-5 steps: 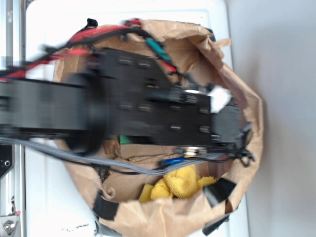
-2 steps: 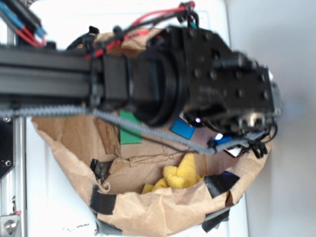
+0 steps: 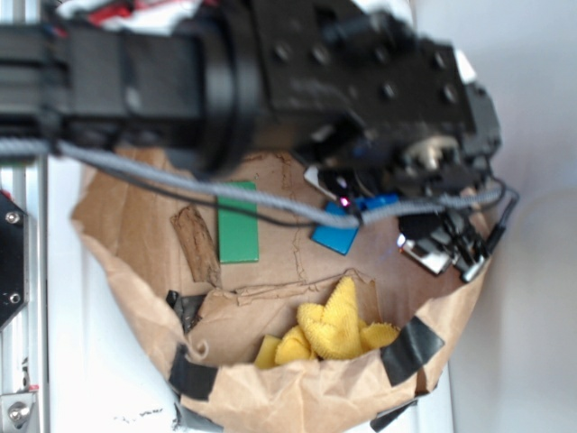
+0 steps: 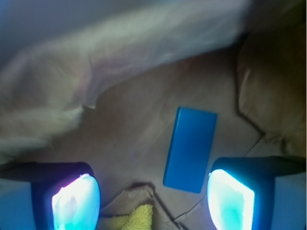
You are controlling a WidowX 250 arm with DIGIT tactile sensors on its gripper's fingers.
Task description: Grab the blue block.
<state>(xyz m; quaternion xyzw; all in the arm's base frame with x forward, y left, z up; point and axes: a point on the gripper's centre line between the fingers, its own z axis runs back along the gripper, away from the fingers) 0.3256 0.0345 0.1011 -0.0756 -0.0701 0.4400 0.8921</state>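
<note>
Blue block [image 4: 190, 148] between spread claw [image 4: 153, 199] fingers

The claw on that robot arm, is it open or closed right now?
Open. In the wrist view the gripper has its two fingers spread wide apart, and the blue block lies flat on brown paper, ungrasped.

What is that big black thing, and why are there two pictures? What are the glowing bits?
The big black thing is a robot arm. One camera looks down from above; the other rides on the arm's wrist. The glowing bits are the fingers of its gripper, open and holding nothing. Between them lies the blue block, which it wants to grab. Everything sits on crumpled brown paper: a green slab, a rough brown wood piece and a yellow cloth.
</note>
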